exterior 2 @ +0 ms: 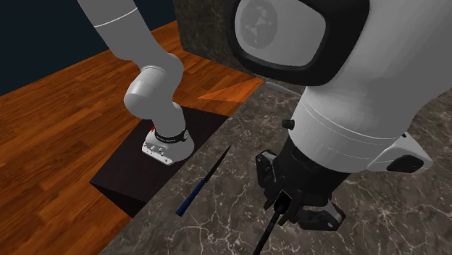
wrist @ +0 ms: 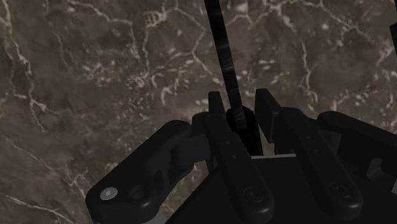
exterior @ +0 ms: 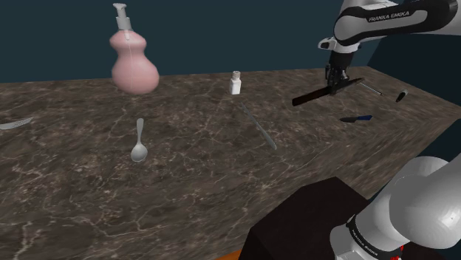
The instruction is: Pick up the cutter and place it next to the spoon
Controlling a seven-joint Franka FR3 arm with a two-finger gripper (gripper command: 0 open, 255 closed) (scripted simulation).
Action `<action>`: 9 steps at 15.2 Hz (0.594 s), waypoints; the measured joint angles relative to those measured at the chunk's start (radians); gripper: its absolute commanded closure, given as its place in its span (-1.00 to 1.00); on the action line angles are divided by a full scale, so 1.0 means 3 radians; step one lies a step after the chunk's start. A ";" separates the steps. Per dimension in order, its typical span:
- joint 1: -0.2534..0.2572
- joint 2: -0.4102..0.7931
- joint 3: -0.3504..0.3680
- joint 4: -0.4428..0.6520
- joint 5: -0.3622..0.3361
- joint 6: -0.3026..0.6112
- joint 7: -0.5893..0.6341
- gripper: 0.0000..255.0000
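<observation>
The cutter [exterior: 319,94] is a long, thin black knife, and my gripper [exterior: 336,80] is shut on it near its middle, above the shoulder view's right part of the dark marble counter [exterior: 199,185]. In the wrist view the black cutter [wrist: 222,51] runs out from between the fingertips [wrist: 216,105] over the marble. The gripper [exterior 2: 279,206] and the cutter [exterior 2: 266,230] also appear from close by in the second exterior view. The grey spoon [exterior: 138,144] lies on the counter far toward the shoulder view's left, bowl toward the front.
A pink pump bottle [exterior: 133,63] and a small white bottle [exterior: 236,83] stand at the back. A grey knife [exterior: 258,127] lies mid-counter and a fork [exterior: 15,123] at the left edge. A blue-handled tool [exterior: 357,118] lies below the gripper. The dark stand [exterior: 310,221] is at the front.
</observation>
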 measured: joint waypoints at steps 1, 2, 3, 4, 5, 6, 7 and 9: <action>0.0001 -0.0003 0.0004 0.0045 0.0004 -0.0046 -0.0012 1.00; 0.0000 -0.0015 0.0008 0.0085 0.0003 -0.0095 -0.0023 1.00; 0.0003 -0.0014 0.0015 0.0122 0.0009 -0.0133 -0.0026 1.00; 0.0008 -0.0014 0.0023 0.0164 0.0014 -0.0176 -0.0029 1.00; 0.0009 -0.0028 0.0033 0.0206 0.0014 -0.0230 -0.0035 1.00; 0.0009 -0.0029 0.0035 0.0250 0.0017 -0.0273 -0.0047 1.00; 0.0011 -0.0028 0.0039 0.0287 0.0021 -0.0309 -0.0055 1.00; 0.0014 -0.0037 0.0052 0.0370 0.0025 -0.0400 -0.0069 1.00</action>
